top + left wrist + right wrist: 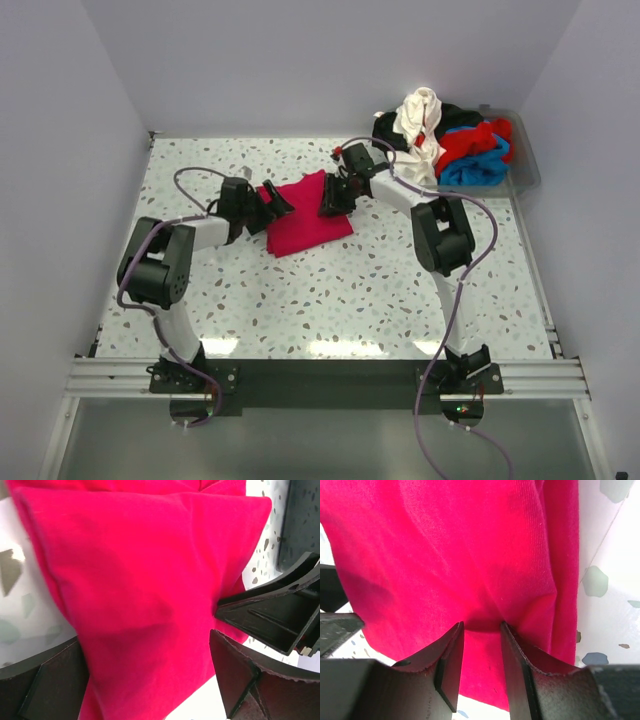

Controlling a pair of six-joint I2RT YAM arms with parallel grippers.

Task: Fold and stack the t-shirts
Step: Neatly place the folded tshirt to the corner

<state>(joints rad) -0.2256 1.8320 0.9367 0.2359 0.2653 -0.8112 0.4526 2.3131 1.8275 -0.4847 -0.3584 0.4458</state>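
The crimson cotton t-shirt (305, 215) lies part-folded on the speckled terrazzo bench (380, 290), towards the far middle, with a gripper at each side. The right gripper (480, 630) has its fingers drawn close on a small pucker of cloth at the shirt's edge and appears to be pinching it. The left gripper (145, 647) stands wide open, its fingers astride the opposite side with cloth between them but nothing clamped.

The main risk is this one-sided hold. If the right arm lifted or dragged now, the shirt would probably trail from a single point, swing, and undo its layers. The pinch also looks shallow and may catch only the top layer, so the lower cloth could lag and skew the fold, or the pucker could slip free. The two grippers sit near each other, so a crossing move might knock them together. The heap of unfolded white, black, red and blue shirts (450, 135) waits in the clear plastic bin (528, 170), well apart
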